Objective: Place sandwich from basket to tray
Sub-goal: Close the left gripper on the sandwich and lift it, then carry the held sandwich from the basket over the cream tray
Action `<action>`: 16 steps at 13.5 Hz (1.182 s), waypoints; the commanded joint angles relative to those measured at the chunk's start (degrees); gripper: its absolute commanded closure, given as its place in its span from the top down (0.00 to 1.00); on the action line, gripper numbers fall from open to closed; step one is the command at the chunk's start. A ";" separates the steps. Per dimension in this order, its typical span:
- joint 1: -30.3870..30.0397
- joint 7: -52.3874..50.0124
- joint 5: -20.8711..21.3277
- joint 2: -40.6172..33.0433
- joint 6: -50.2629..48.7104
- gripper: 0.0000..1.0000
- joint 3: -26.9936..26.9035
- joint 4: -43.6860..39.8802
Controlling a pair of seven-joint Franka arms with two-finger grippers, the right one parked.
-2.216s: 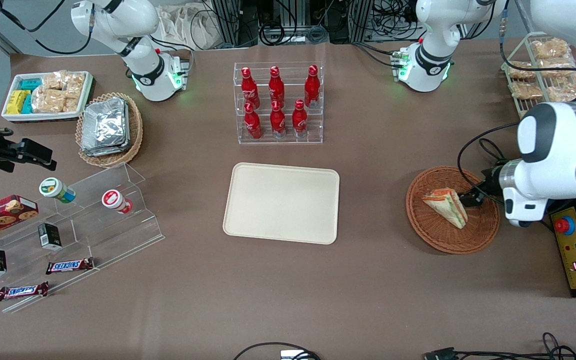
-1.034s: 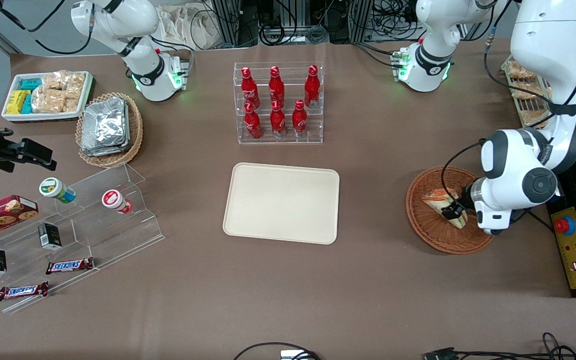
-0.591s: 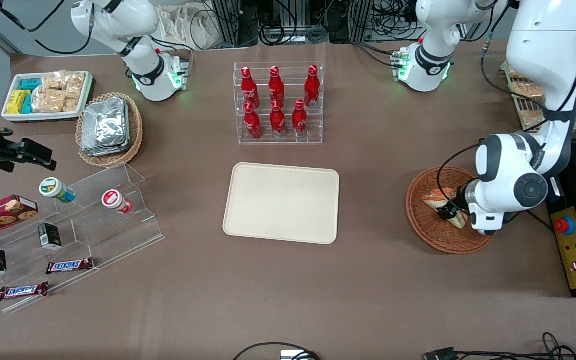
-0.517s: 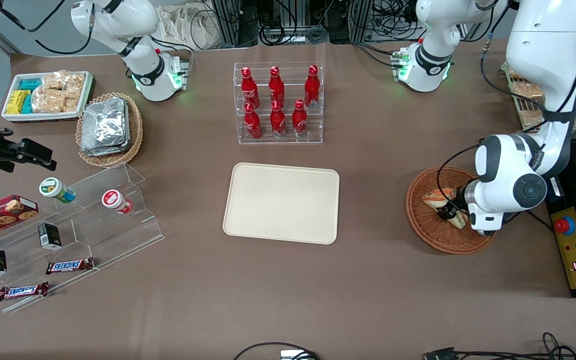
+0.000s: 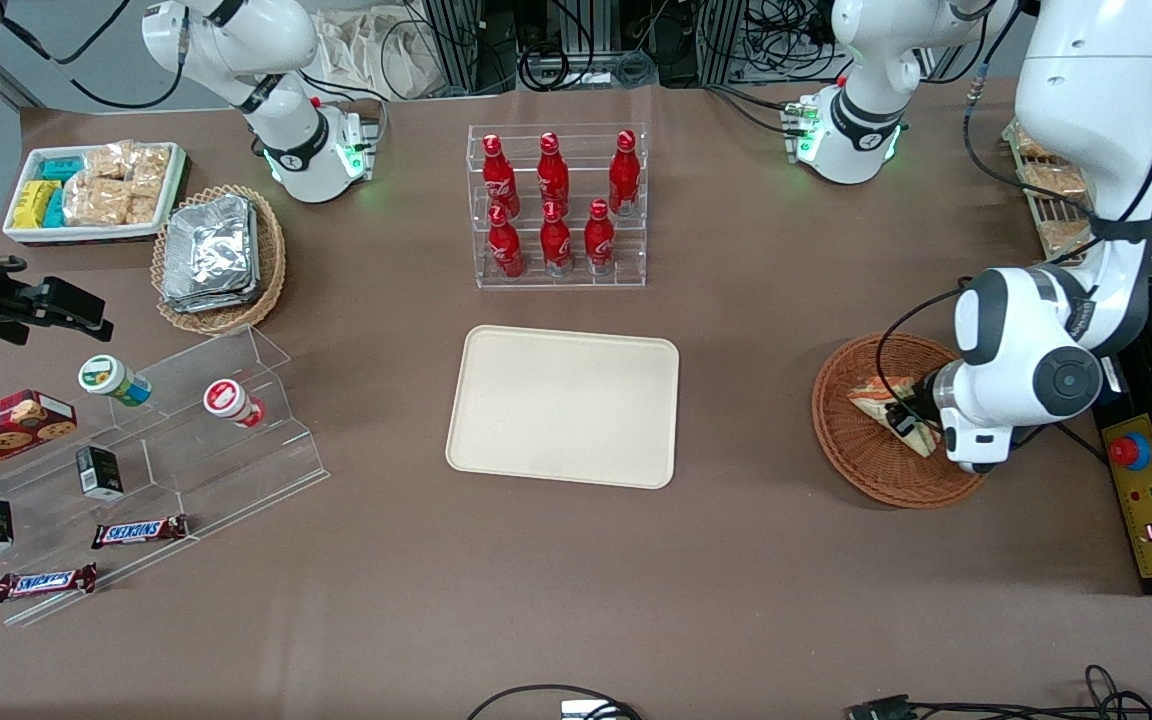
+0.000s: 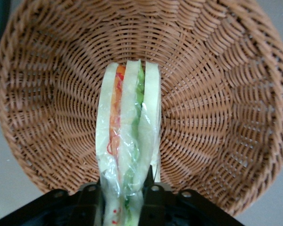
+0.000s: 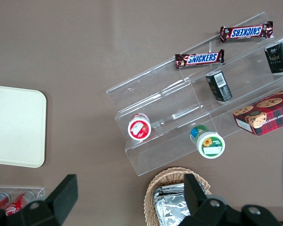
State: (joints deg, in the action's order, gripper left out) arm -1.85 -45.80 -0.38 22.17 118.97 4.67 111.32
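Note:
The sandwich (image 5: 874, 394), a plastic-wrapped white wedge with orange and green layers, sits inside the reddish-brown wicker basket (image 5: 861, 465) toward the working arm's end of the table. My left gripper (image 5: 904, 421) is down in the basket and shut on the sandwich's wider end. In the left wrist view the sandwich (image 6: 127, 136) stands on edge, pinched between the black fingers (image 6: 150, 187) of the gripper (image 6: 124, 200), with the basket (image 6: 217, 94) weave all around it. The cream tray (image 5: 563, 405) lies flat at the table's middle, also seen in the right wrist view as the tray (image 7: 14, 125).
A clear rack of red bottles (image 5: 556, 205) stands farther from the camera than the tray. A yellow control box with a red button (image 5: 1148, 498) lies beside the basket at the table's end. A wire rack of snack packets (image 5: 1061, 175) stands near the working arm's base.
The left arm lowered into the basket and its gripper came down around the sandwich. In the last half second the sandwich shifted slightly with the gripper.

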 commanded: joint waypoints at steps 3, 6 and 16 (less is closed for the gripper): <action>0.09 -0.25 0.64 -5.20 -13.92 0.00 3.49 -9.61; 0.09 3.24 0.73 -6.88 -15.43 0.00 7.45 -12.52; 5.95 11.27 6.94 -1.97 -15.00 0.00 18.88 -19.82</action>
State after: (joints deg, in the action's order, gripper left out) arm 0.32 -33.73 2.77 17.27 104.48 23.11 95.06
